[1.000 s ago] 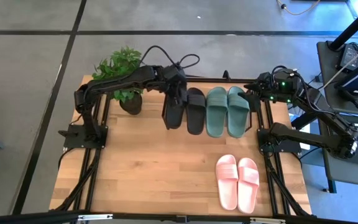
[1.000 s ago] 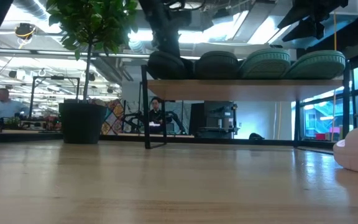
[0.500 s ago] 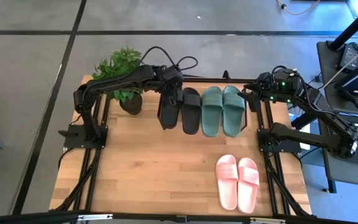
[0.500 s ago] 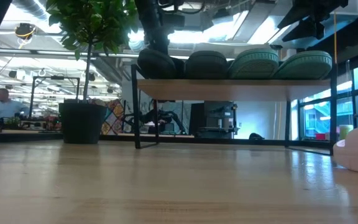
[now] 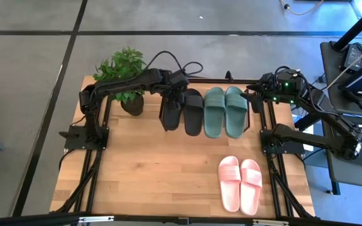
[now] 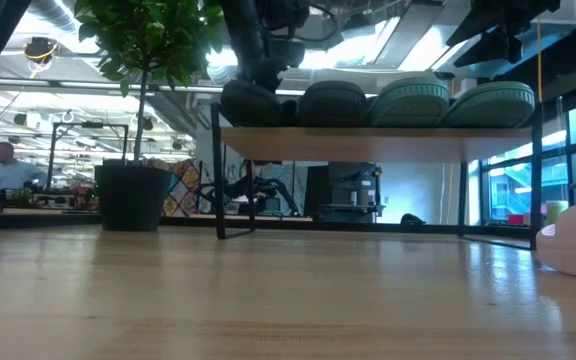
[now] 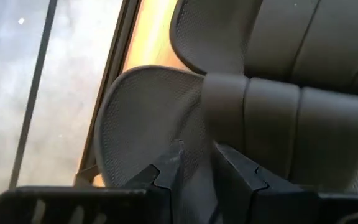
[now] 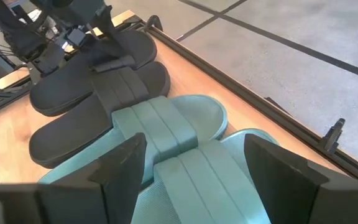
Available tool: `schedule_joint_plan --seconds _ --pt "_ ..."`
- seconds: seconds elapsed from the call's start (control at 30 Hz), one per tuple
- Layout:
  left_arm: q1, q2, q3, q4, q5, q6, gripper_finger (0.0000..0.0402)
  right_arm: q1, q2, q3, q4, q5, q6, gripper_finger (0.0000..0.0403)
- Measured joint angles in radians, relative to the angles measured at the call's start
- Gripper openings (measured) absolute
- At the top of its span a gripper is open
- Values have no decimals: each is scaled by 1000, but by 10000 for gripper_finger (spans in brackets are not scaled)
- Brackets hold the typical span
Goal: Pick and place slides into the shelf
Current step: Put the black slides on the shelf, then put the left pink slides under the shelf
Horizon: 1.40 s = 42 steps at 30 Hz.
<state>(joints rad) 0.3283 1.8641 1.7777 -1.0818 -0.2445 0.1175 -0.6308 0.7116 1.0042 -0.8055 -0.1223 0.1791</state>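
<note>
The shelf [image 6: 388,143] stands at the table's far side and carries two black slides and two dark green slides [image 5: 225,112], soles down, side by side. My left gripper [image 7: 199,155] reaches down onto the leftmost black slide [image 5: 170,113], slightly open. The second black slide [image 5: 193,112] lies beside it. A pale pink pair [image 5: 241,183] lies soles down on the table at the near right. My right gripper [image 8: 201,180] hovers open at the shelf's right end, above the green slides and touching nothing. My left gripper holds nothing between its two fingers, which are over the leftmost black slide, where the strap's edge [image 7: 219,118] meets the footbed. The fingers [image 7: 169,168] come from above, slanting down from the table's far left. The slide rests sole down on the shelf board.
A potted plant [image 5: 126,75] stands at the far left, close to the left arm and the shelf's left end. Bare tabletop [image 5: 156,169] lies between the shelf and the near edge. Beyond the table are desks and a person.
The shelf and the slides on it have slid a little toward the table's left, along with my left gripper. That gripper has then sunk and tipped more steeply downward. My right arm has kept still.
</note>
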Motion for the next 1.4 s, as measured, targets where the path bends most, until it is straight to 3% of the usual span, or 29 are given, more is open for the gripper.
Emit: schedule_joint_plan --seconds 0.4,0.9,1.17,1.4 --pt "-3 -15 -28 85 21 -6 76 0 0 0 0 1 3 271" --pt "-25 -187 -9 81 -19 -19 76 0 -1 0 0 1 3 271" --pt "-110 -358 -7 118 75 -64 76 8 -1 -1 16 -4 -40 271" --pt "-260 -516 -95 251 52 -116 76 148 10 101 39 -7 -135 271"
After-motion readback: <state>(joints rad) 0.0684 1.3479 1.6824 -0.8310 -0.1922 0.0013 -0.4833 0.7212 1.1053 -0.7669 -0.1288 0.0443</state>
